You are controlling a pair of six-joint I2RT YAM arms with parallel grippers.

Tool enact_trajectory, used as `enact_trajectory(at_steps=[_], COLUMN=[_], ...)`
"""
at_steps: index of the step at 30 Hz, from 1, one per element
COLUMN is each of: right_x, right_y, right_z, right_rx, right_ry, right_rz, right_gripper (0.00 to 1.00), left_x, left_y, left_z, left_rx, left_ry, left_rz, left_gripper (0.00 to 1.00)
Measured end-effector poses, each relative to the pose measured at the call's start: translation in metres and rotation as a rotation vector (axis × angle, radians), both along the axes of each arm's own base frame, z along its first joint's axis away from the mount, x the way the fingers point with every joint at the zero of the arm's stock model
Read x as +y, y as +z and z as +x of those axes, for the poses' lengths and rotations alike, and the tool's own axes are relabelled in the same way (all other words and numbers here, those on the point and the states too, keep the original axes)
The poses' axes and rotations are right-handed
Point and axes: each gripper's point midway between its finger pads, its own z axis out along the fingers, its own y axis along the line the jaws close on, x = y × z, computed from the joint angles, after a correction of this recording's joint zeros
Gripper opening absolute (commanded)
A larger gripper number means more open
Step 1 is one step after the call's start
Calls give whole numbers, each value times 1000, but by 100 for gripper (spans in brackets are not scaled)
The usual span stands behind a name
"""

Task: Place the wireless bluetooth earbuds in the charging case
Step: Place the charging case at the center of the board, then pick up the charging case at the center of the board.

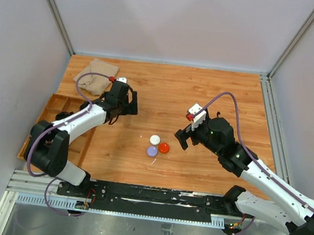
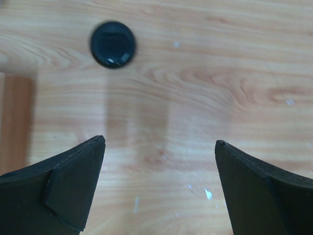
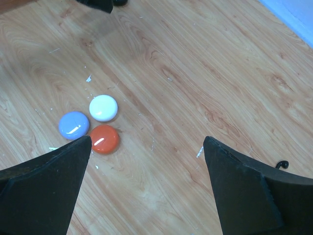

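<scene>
Only at the reach-in stage with left gripper (image 2: pixel 159 142) and right gripper (image 3: pixel 147 139) both spread and empty, next up pinching that round black puck

left arm (image 1: pixel 83 120) and right arm (image 1: pixel 268 182) share white links, black joints, mauve cables (image 1: pixel 227 94) and matte black wedge pincer fingers (image 2: pixel 63 191).

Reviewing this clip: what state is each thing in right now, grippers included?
left gripper: open, empty.
right gripper: open, empty.
white puck: shut, lying flat.
lilac puck: shut, lying flat.
red puck: shut, lying flat, close against the other two.
black puck: lying flat, too blurred to tell whether it is shut.
cloth: crumpled.
</scene>
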Motion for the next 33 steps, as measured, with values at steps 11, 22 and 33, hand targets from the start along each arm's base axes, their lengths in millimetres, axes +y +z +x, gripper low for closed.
enact_trajectory(at_steps=[11,22,33], right_x=[-1,0,0], right_y=[-3,-5,-4], right_z=[-1,-1,-1], right_rx=[2,1,-3], right_ry=[0,4,6], right_rz=[-2,1,5], right_gripper=[99,99,99], left_x=[51,50,54], left_y=[-27,-54,-73], left_z=[59,90,94], left_rx=[82,146,203], left_ry=[139,121,111], left_rz=[96,103,134], left_gripper=[91,79,66])
